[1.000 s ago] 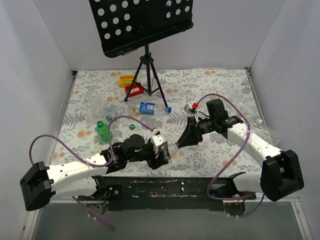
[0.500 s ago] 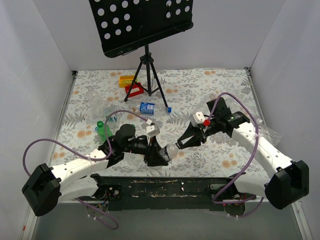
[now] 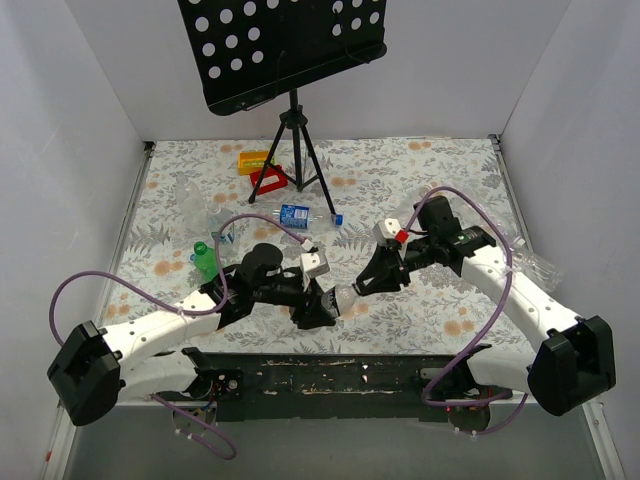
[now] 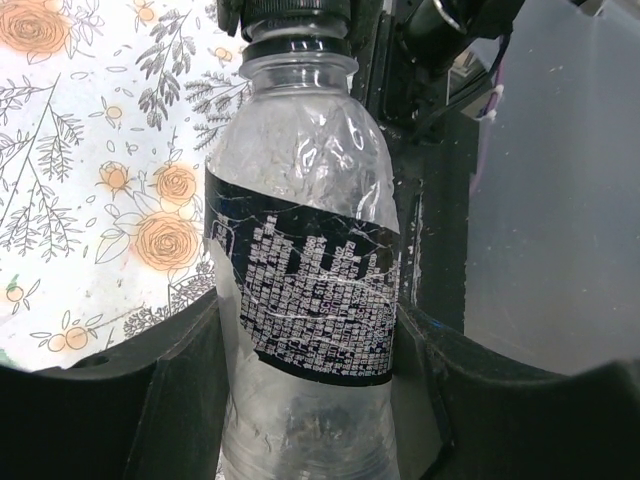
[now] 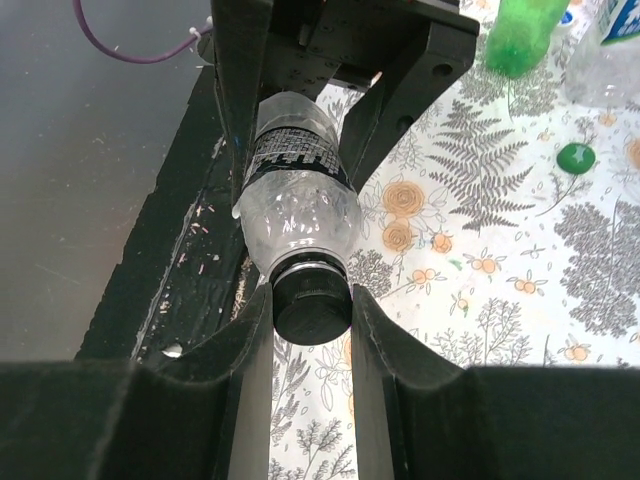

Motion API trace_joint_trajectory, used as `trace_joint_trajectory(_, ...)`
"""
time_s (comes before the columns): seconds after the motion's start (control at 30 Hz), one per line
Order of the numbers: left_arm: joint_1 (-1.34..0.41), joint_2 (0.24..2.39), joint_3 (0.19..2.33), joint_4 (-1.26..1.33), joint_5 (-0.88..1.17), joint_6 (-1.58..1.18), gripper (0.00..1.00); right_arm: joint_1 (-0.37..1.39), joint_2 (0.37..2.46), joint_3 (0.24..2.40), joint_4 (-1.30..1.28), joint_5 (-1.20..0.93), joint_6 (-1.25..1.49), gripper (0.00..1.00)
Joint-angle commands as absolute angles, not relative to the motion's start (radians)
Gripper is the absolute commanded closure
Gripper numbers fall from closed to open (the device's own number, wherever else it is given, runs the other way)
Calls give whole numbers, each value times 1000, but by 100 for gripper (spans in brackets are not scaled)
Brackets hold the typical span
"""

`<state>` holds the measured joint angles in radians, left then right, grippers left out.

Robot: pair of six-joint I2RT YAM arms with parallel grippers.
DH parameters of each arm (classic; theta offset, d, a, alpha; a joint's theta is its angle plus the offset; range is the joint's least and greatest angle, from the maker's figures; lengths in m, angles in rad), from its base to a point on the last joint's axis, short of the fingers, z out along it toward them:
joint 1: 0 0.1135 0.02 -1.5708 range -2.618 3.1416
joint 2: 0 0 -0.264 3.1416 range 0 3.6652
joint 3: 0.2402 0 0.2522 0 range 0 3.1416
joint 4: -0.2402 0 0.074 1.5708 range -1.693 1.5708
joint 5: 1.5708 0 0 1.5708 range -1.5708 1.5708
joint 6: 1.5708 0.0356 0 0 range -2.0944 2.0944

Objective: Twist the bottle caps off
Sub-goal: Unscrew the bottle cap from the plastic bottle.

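My left gripper (image 3: 318, 305) is shut on the lower body of a clear bottle (image 3: 343, 298) with a black label and holds it above the table near the front edge. In the left wrist view the bottle (image 4: 305, 290) stands between my gripper's (image 4: 305, 400) jaws, its black cap (image 4: 295, 15) at the top. My right gripper (image 3: 368, 283) is shut on that cap. In the right wrist view the cap (image 5: 312, 300) sits pinched between my gripper's (image 5: 312, 312) jaws, with the bottle (image 5: 295, 195) beyond it.
A green bottle (image 3: 206, 262) and a loose green cap (image 5: 577, 156) lie at the left. A blue-labelled bottle (image 3: 296, 214) with a blue cap (image 3: 338, 219) lies mid-table. Clear bottles (image 3: 195, 205) lie far left. A tripod stand (image 3: 293, 150) and red and yellow blocks (image 3: 262, 170) are at the back.
My left gripper has moved the bottle only a little and kept its cap pointed at my right gripper. My right gripper has turned a little round the cap.
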<state>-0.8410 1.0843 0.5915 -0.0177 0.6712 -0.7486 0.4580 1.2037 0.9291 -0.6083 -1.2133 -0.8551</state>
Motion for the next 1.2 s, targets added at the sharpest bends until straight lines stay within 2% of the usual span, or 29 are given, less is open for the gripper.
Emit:
trace_joint_trajectory(0.0,-861,1106,615,-120,620,-670,93,446,1189,913,-520,-1212,-750,60)
trace_joint_trajectory(0.07,-862,1108,617,-120,603,-664,93,443,1187,914,-480,-1201,-683,50)
trace_joint_trajectory(0.13,-867,1104,614,-121,575,-658,93,423,1183,911,-395,-1181,-524,43)
trace_joint_trajectory(0.27,-877,1092,597,-123,513,-640,93,385,1190,934,-365,-1190,-388,38)
trace_joint_trajectory(0.4,-913,1083,606,-118,421,-621,93,385,1213,922,-350,-1060,-199,34)
trace_joint_trajectory(0.5,-952,1078,612,-104,339,-603,93,385,1244,905,-371,-962,-8,34)
trace_joint_trajectory(0.63,-979,1100,626,-87,287,-592,93,400,1229,807,-303,-1002,106,34)
trace_joint_trajectory(0.83,-991,1115,630,-69,242,-595,94,422,1230,768,-284,-988,117,33)
trace_joint_trajectory(1.17,-999,1112,623,-48,256,-607,93,423,1275,781,-221,-1094,166,40)
